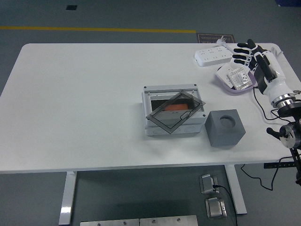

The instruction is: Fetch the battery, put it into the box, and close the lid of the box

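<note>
A grey box (172,113) sits at the table's middle. Its dark see-through lid (175,111) lies tilted across the opening, half open. An orange object (176,107) lies inside the box under the lid. My right hand (248,52) hovers at the far right, fingers spread and empty, just above the purple tray (227,83). The tray holds a white flat item (238,76) with small print. My left arm is out of view.
A grey cube (226,127) with a round hole on top stands right of the box. A white power strip (213,56) lies at the far right edge. Black cables (265,110) hang off the table's right side.
</note>
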You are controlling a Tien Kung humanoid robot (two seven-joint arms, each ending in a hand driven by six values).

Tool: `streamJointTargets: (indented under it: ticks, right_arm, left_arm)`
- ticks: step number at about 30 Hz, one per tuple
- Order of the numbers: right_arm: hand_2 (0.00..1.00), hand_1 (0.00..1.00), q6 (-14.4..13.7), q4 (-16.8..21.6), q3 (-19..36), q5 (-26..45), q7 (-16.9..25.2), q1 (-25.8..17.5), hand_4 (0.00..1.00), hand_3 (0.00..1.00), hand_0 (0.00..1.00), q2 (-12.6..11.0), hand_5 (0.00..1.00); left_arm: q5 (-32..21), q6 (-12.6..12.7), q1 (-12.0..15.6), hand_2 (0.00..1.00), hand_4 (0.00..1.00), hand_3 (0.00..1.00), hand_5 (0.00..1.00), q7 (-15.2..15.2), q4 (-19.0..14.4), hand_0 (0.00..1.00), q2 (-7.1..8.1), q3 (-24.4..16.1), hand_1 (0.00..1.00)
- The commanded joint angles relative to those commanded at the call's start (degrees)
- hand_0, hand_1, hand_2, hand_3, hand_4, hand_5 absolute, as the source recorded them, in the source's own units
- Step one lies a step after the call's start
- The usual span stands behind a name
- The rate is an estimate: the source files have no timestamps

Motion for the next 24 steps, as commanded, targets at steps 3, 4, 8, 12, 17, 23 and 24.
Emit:
streamJointTargets:
  ticks: [3,4,8,12,17,23,24]
  right_arm:
    - [0.670,0.647,-0.1,0.0,-0.1,-0.3,-0.3,0.1,0.822,0.647,0.719,-0.1,0.764]
    - [0.670,0.647,-0.2,0.0,-0.1,-0.3,-0.4,0.1,0.822,0.647,0.719,-0.1,0.764]
    - [0.669,0.647,-0.2,0.1,-0.1,-0.5,-0.6,0.2,0.724,0.644,0.720,-0.2,0.607]
    - [0.669,0.647,-0.2,0.2,-0.2,-0.5,-0.7,0.2,0.724,0.644,0.720,-0.3,0.607]
    - [0.664,0.645,-0.2,0.2,-0.1,-0.5,-0.7,0.1,0.702,0.643,0.720,-0.4,0.565]
    - [0.665,0.645,-0.4,0.3,0.4,-1.1,-0.9,0.1,0.701,0.643,0.720,-0.3,0.563]
    - [0.665,0.645,-0.5,0.3,0.4,-1.3,-1.0,0.2,0.701,0.643,0.720,-0.3,0.563]
  left_arm:
    - [0.1,0.0,-0.1,0.539,0.360,0.535,0.002,0.0,0.0,0.455,0.02,-0.3,0.576]
    - [0.0,0.0,-0.2,0.539,0.360,0.535,0.002,-0.1,0.0,0.455,0.01,-0.4,0.576]
    - [-0.1,0.0,-0.3,0.539,0.360,0.535,0.002,-0.2,0.0,0.455,-0.04,-0.6,0.574]
    - [-0.2,0.0,-0.2,0.539,0.360,0.535,0.002,-0.2,0.0,0.455,-0.07,-1.0,0.574]
    - [-0.1,0.0,0.0,0.539,0.364,0.535,0.002,-0.2,0.0,0.457,0.00,-2.0,0.574]
    - [-0.1,0.1,-0.3,0.539,0.365,0.535,0.002,-0.3,0.0,0.459,0.04,-2.6,0.573]
    - [-0.1,0.1,-0.4,0.539,0.365,0.535,0.002,-0.3,0.0,0.459,-0.02,-2.6,0.573]
